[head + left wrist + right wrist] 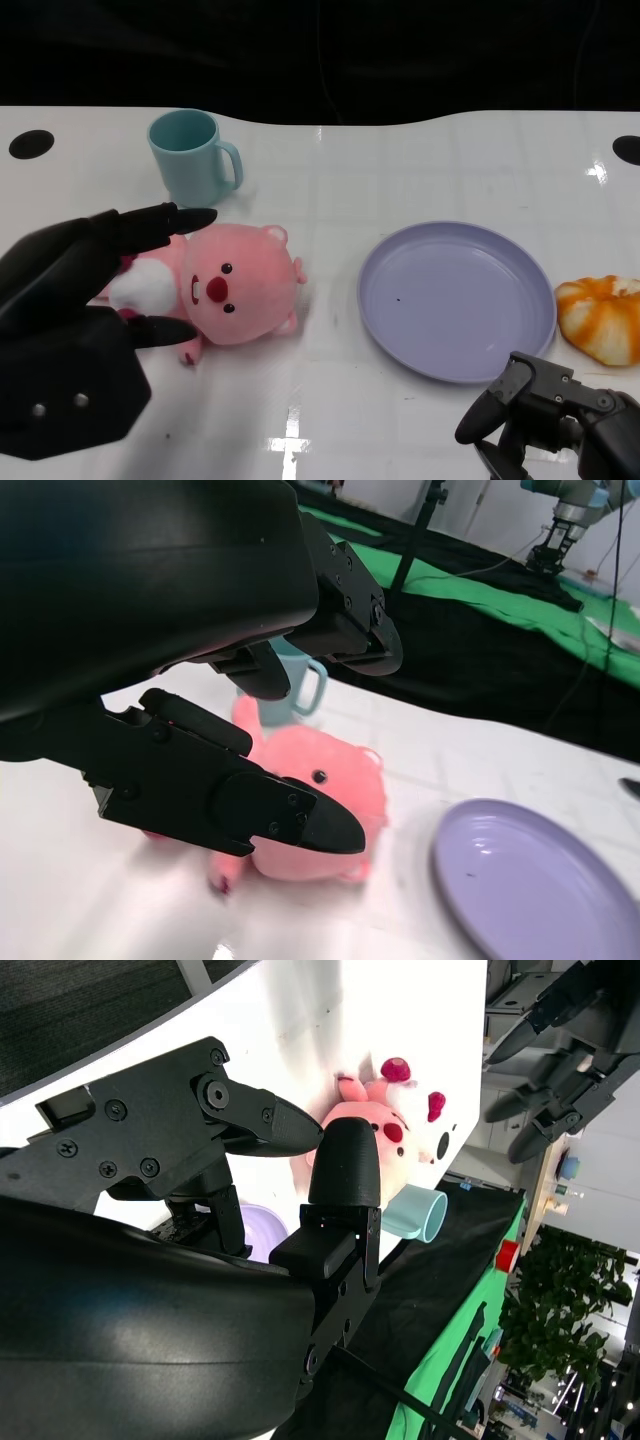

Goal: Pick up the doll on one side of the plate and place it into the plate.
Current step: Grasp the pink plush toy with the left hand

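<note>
The pink doll (235, 285) lies on the white table just left of the purple plate (455, 300), face up, its head toward the plate. My left hand (75, 330) reaches over the doll's body end, fingers (290, 815) spread above and below it with a gap between them; I see no grip on it. The left wrist view shows the doll (310, 780) beyond the fingertips and the plate (540, 890) to its side. My right hand (545, 415) hangs low at the table's near edge in front of the plate, holding nothing.
A teal mug (195, 155) stands behind the doll. An orange and white bun-like toy (605, 315) lies right of the plate. Round black holes (30, 143) mark the table's far corners; beyond the far edge is black cloth.
</note>
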You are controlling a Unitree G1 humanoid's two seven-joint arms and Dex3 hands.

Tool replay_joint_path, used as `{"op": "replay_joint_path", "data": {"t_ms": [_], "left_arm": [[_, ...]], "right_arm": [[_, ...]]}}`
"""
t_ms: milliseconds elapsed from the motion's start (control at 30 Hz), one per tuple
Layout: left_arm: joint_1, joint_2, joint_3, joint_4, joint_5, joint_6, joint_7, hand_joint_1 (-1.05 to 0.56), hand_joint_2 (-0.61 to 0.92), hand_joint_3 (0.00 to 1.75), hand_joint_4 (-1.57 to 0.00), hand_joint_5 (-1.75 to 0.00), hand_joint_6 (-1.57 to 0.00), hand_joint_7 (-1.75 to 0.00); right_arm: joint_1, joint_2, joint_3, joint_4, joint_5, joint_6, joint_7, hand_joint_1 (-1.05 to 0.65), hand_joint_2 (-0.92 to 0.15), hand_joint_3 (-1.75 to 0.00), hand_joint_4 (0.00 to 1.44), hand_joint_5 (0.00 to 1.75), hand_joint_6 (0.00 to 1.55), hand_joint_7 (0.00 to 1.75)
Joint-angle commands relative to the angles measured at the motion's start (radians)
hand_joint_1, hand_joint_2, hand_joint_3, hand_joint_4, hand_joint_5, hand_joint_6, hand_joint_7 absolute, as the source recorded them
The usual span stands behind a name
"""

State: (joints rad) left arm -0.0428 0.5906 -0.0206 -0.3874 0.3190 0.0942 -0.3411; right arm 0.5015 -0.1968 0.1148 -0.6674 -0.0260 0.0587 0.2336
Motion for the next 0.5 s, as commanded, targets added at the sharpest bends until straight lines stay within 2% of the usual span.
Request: {"op": "replay_joint_path", "data": {"t_ms": [33,267,500], "left_arm": [[-0.035,0.036,-0.019,0.023,0.096,-0.012,0.009,-0.61,0.92,0.05,-0.17,-0.42,-0.36,-0.01],[-0.117,0.085,-0.087,0.081,0.286,-0.024,-0.029,-0.64,0.92,0.03,-0.12,-0.31,-0.29,0.0],[-0.209,0.081,-0.162,0.213,0.387,-0.04,-0.039,-0.69,0.92,0.02,-0.08,-0.29,-0.26,0.0]], "right_arm": [[0.001,-0.011,-0.014,-0.004,0.007,0.003,0.001,-0.24,-0.74,-0.75,0.63,1.65,0.56,1.33],[0.001,-0.013,-0.016,0.0,0.006,-0.006,0.002,-0.25,-0.74,-0.74,0.63,1.64,0.56,1.33],[0.002,-0.013,-0.015,-0.002,0.008,-0.003,0.003,-0.24,-0.74,-0.73,0.63,1.64,0.56,1.32]]}}
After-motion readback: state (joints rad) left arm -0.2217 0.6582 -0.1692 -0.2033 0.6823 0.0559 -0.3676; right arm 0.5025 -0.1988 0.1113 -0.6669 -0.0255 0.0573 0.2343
